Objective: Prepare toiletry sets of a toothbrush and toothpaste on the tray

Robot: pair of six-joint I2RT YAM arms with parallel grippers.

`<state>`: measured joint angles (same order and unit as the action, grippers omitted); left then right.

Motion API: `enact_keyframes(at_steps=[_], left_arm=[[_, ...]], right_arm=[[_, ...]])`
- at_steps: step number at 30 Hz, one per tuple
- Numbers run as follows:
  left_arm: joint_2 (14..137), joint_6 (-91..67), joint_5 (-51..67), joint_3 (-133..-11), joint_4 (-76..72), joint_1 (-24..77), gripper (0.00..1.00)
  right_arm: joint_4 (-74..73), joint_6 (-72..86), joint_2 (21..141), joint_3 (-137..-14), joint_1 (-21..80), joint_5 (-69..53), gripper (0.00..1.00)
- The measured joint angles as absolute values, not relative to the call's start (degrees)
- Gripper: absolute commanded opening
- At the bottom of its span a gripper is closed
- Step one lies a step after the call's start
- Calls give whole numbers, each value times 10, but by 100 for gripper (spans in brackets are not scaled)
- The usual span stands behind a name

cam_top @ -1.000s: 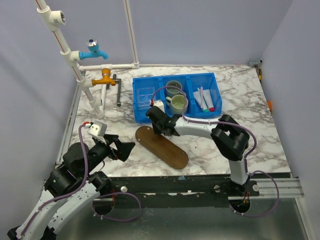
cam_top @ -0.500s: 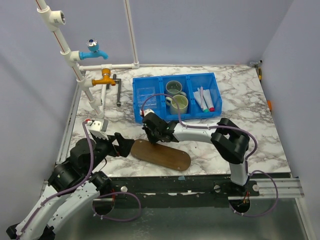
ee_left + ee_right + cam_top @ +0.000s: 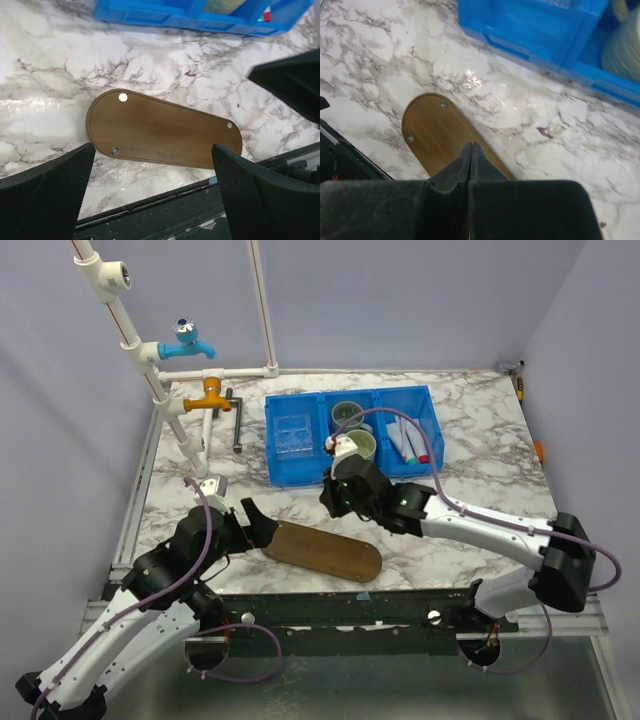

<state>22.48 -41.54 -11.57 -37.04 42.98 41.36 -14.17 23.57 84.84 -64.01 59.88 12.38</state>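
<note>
Tray bare by the table's near edge, both grippers empty.
My left gripper (image 3: 262,524) is spread wide just beside the left end of the tray (image 3: 325,550), a flat dark-brown wooden oval with small metal studs (image 3: 115,149) at its rounded ends. My right gripper (image 3: 471,152) hangs clenched above it, grasping nothing. The toothbrushes (image 3: 408,443) lie in the right compartment of the blue bin (image 3: 300,472), toward the far edge.

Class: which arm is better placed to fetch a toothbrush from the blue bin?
Right, probably: right gripper, though shut, hangs near the blue bin holding the toothbrushes; the open left gripper is farther, by the tray.
</note>
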Motion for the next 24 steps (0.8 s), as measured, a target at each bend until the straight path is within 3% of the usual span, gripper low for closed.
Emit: enact_keyframes(at_steps=[16,24], left_arm=[[410,-490,-151,-305,360,376,99],[473,-477,-113,-284,295,327,99]], right_arm=[[-365,375,648,-469,599,211,5],[-385,430,632,-429,599,200,1]])
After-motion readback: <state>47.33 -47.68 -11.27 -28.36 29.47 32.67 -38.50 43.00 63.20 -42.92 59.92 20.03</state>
